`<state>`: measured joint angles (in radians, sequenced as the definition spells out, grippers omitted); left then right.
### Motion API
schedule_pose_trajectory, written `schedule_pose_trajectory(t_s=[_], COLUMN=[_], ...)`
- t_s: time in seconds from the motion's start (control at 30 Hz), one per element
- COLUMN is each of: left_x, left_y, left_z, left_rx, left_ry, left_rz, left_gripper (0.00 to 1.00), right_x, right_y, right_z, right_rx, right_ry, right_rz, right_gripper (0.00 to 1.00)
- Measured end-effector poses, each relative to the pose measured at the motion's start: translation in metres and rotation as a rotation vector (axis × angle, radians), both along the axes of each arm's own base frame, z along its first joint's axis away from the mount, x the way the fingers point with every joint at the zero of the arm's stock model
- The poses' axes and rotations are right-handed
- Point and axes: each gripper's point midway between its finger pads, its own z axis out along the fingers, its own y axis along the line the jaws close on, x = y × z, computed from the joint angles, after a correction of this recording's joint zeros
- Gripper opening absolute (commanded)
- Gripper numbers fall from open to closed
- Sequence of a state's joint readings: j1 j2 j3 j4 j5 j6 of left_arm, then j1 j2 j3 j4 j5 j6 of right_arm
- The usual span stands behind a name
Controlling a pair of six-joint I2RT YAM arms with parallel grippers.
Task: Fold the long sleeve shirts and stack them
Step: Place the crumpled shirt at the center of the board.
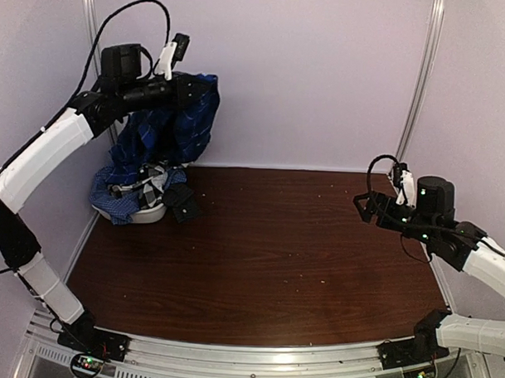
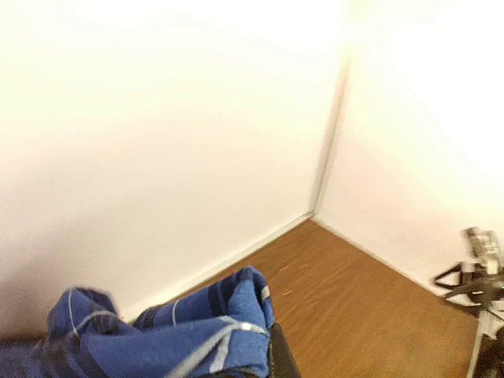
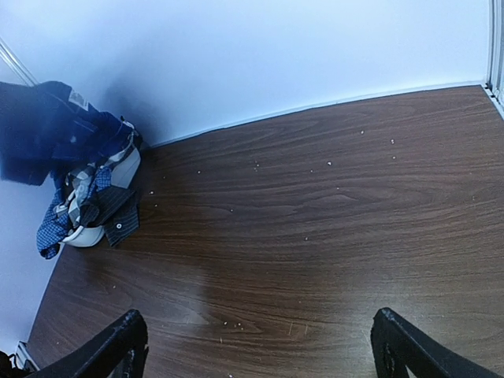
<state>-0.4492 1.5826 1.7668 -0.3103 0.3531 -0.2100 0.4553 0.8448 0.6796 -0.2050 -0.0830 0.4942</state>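
My left gripper is raised high at the back left corner, shut on the royal-blue plaid shirt. The shirt hangs from it down to the pile below. In the left wrist view bunched blue cloth covers the jaws, with one black finger showing beside it. Other long sleeve shirts lie heaped in a white basket; a dark pinstripe one spills over its rim. My right gripper hovers at the right side, open, with nothing between its fingers.
The brown wooden table runs to pale walls at the back and both sides. A vertical metal rail stands at the back right corner. The basket and lifted shirt show far left in the right wrist view.
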Motion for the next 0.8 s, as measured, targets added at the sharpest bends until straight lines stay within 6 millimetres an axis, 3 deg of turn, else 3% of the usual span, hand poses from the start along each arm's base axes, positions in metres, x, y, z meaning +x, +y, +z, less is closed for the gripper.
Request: schedule_pose_trajectory(t_s=[0.07, 0.13, 0.17, 0.23, 0.27, 0.33, 0.43, 0.5, 0.6, 0.7, 0.8], left_x=[-0.053, -0.104, -0.124, -0.14, -0.141, -0.132, -0.105, -0.093, -0.092, -0.099, -0.112], left_y=[-0.063, -0.116, -0.138, -0.17, -0.187, -0.219, -0.258, -0.268, -0.262, -0.247, -0.222], left_z=[0.042, 0.067, 0.071, 0.063, 0.051, 0.01, -0.084, -0.148, -0.206, -0.219, -0.211], left_rx=[-0.059, -0.11, -0.128, -0.134, -0.128, -0.095, -0.003, 0.076, 0.173, 0.222, 0.258], left_ry=[-0.08, -0.127, -0.134, -0.123, -0.103, -0.027, 0.142, 0.253, 0.365, 0.368, 0.328], left_rz=[-0.19, -0.374, -0.45, -0.534, -0.565, -0.594, -0.597, -0.582, -0.561, -0.553, -0.529], left_gripper=[0.0, 0.0, 0.0, 0.07, 0.14, 0.41, 0.82, 0.97, 0.98, 0.98, 0.98], right_x=[0.0, 0.0, 0.001, 0.003, 0.004, 0.005, 0.001, -0.004, -0.011, -0.013, -0.012], right_y=[-0.002, -0.006, -0.008, -0.016, -0.022, -0.035, -0.052, -0.061, -0.064, -0.055, -0.039], right_z=[-0.001, 0.002, 0.006, 0.016, 0.023, 0.036, 0.042, 0.039, 0.038, 0.031, 0.014], right_rx=[-0.008, -0.018, -0.023, -0.038, -0.046, -0.064, -0.094, -0.114, -0.119, -0.12, -0.124], right_ry=[0.006, 0.011, 0.008, 0.0, -0.007, -0.018, -0.017, -0.004, -0.006, 0.007, 0.046], right_rz=[-0.012, -0.028, -0.041, -0.084, -0.115, -0.185, -0.266, -0.293, -0.289, -0.235, -0.147], right_gripper=[1.0, 1.0, 1.0, 1.0, 1.0, 1.0, 1.0, 1.0, 1.0, 1.0, 1.0])
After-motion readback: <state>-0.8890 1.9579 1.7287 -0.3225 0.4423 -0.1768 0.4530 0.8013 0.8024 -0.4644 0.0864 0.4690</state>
